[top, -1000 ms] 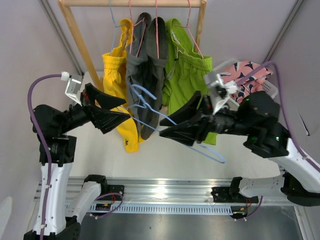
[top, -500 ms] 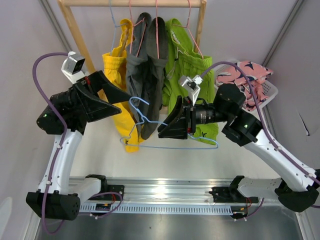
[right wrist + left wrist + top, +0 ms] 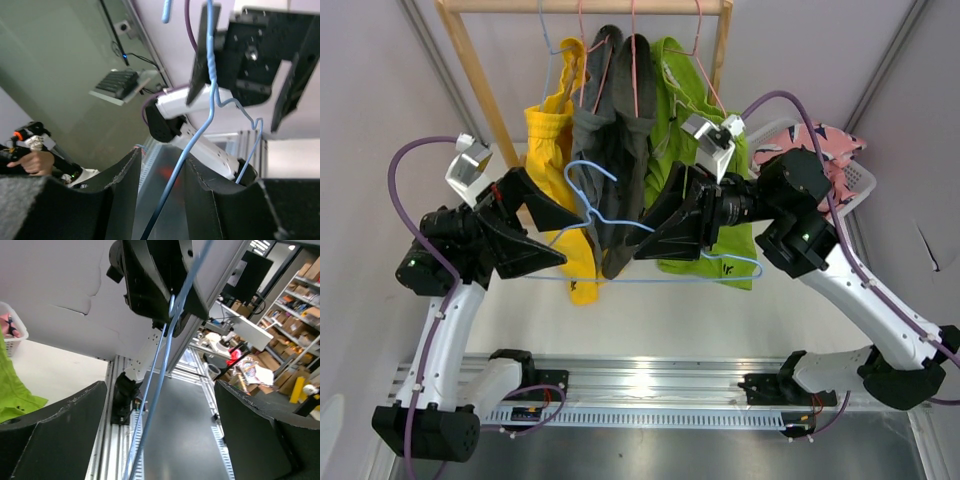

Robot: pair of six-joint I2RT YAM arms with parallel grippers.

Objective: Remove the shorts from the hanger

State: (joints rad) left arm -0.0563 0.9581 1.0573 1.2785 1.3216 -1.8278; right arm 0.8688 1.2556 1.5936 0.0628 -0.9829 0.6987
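While my right claw point(image 3: 640, 254) pinches the blue wire hanger point(image 3: 640, 281), my left claw point(image 3: 575, 237) stands wide open.

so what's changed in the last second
The right gripper, shut on the blue hanger, turned almost in place and brought it from tilted to level. The left gripper rose, then came down open, the wire now between its fingers. The yellow shorts, grey shorts and green shorts stayed hanging, the pink shorts in the basket.
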